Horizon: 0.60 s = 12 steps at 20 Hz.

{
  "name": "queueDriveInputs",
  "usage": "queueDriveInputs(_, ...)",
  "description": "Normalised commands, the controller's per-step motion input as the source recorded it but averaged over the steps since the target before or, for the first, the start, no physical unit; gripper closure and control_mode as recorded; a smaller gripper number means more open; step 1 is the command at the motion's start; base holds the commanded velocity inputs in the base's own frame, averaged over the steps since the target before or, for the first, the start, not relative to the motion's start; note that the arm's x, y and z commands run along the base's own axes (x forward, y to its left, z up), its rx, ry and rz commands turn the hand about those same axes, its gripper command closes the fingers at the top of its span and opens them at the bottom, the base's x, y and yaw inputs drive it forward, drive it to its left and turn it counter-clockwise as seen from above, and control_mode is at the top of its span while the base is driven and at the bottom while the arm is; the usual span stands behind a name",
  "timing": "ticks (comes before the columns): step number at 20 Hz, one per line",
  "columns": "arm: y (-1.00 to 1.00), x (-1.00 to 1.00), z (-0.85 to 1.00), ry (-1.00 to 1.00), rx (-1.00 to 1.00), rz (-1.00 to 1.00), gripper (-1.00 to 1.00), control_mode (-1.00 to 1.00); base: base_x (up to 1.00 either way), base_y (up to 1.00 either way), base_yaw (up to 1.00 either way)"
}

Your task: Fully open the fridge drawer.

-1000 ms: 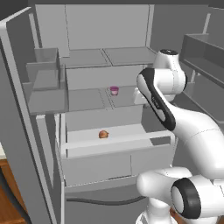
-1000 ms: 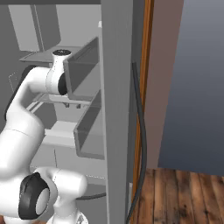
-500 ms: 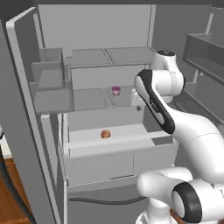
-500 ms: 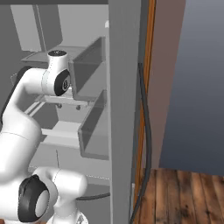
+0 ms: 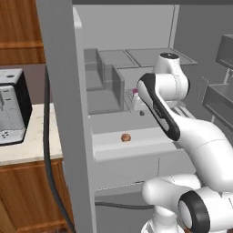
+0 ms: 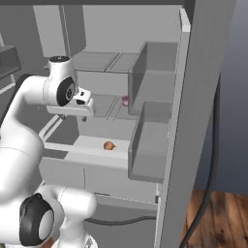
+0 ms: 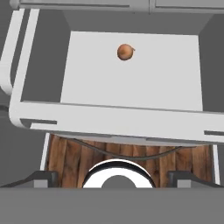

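Note:
The fridge drawer is pulled out from the fridge, a wide light-grey tray with a paler front lip. A small brown round item lies on its floor toward the back; it shows too in the left base view and the right base view. My gripper hangs above the drawer's front lip, pointing down, open, nothing between its fingertips. In the right base view the gripper sits under the white wrist.
An open fridge door stands close on the left, another with grey bins on the right. A pink cup sits on the shelf above the drawer. A closed lower drawer front is below. A counter appliance stands at the left.
Both base views have shifted, so the cameras moved: the door edge now cuts further into the left view, but has moved off to the right in the right view. The drawer stays pulled out and the hand stays above it.

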Motion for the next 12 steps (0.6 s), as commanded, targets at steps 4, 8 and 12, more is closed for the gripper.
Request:
queueDriveInputs(4, 0.0, 0.0, 0.0, 0.0, 0.0, 0.0, -1.0, 1.0, -0.47, 0.0, 0.0)
queueDriveInputs(8, 0.0, 0.0, 0.0, 0.0, 0.0, 0.0, -1.0, 1.0, -0.49, 0.0, 0.0)
queueDriveInputs(12, 0.0, 0.0, 0.0, 0.0, 0.0, 0.0, -1.0, -1.0, -0.11, 0.0, 0.0)
